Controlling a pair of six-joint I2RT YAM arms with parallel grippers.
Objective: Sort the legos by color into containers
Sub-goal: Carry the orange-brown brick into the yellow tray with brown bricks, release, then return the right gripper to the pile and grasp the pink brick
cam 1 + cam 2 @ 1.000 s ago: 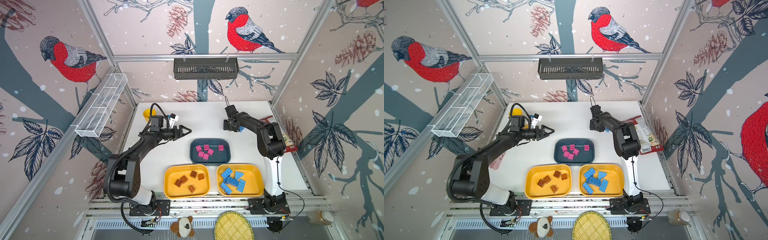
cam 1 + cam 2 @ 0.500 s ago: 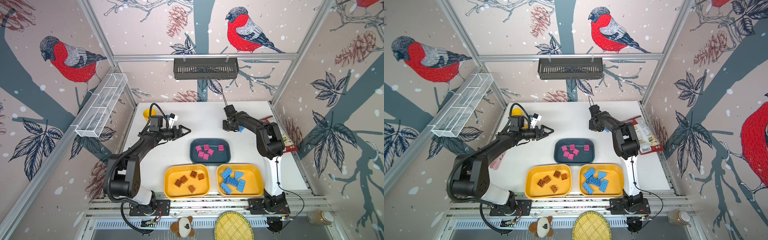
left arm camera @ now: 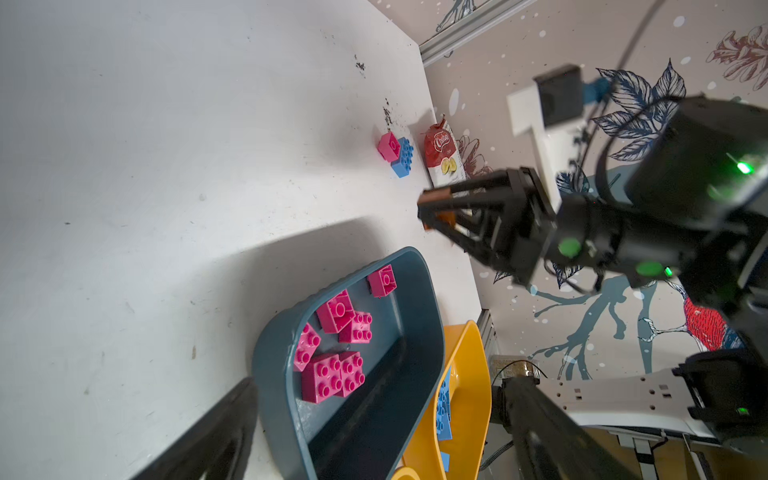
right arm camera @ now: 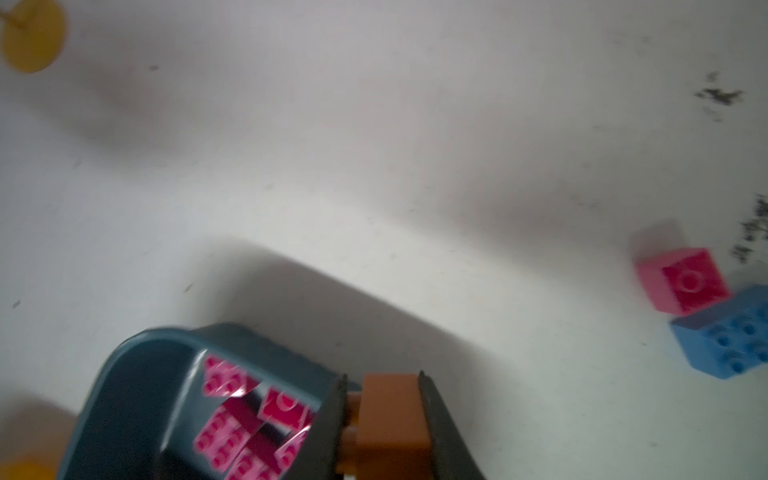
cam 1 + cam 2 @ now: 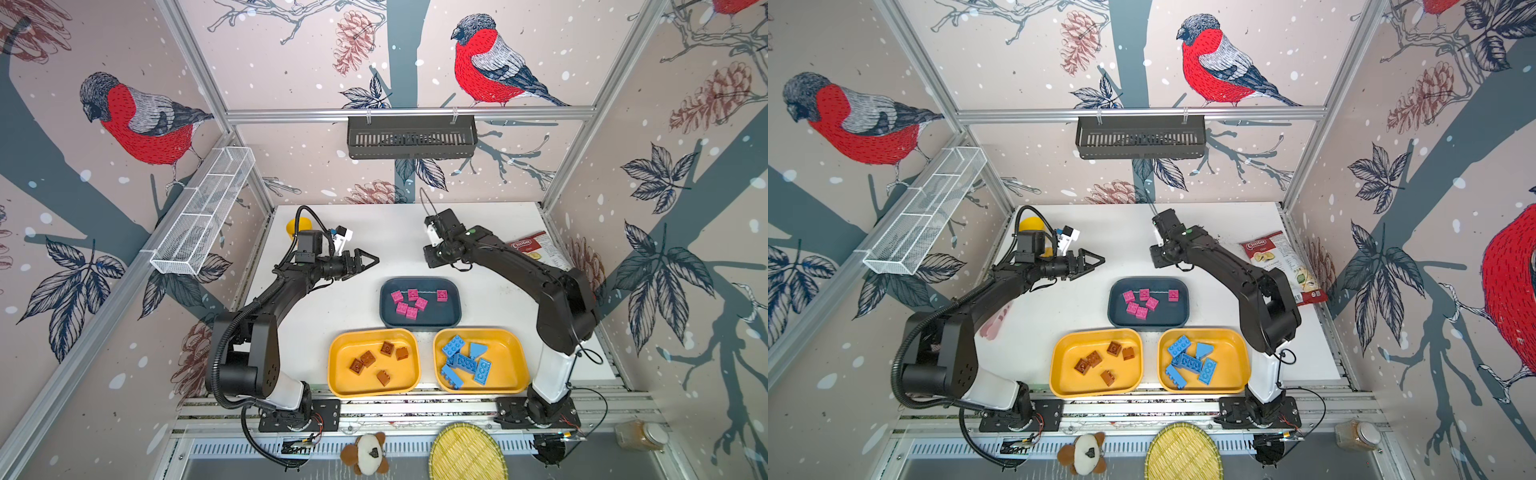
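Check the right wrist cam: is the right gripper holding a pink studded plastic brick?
No, the right gripper is shut on a small brown studded plastic brick, clamped between its two dark fingers.

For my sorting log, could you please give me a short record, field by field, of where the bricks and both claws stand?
teal tray: six pink bricks
yellow tray by left arm: five brown bricks
yellow tray by right arm: blue bricks only
loose on table: one pink brick touching one blue brick
right claw: shut on a brown brick
left claw: open, empty
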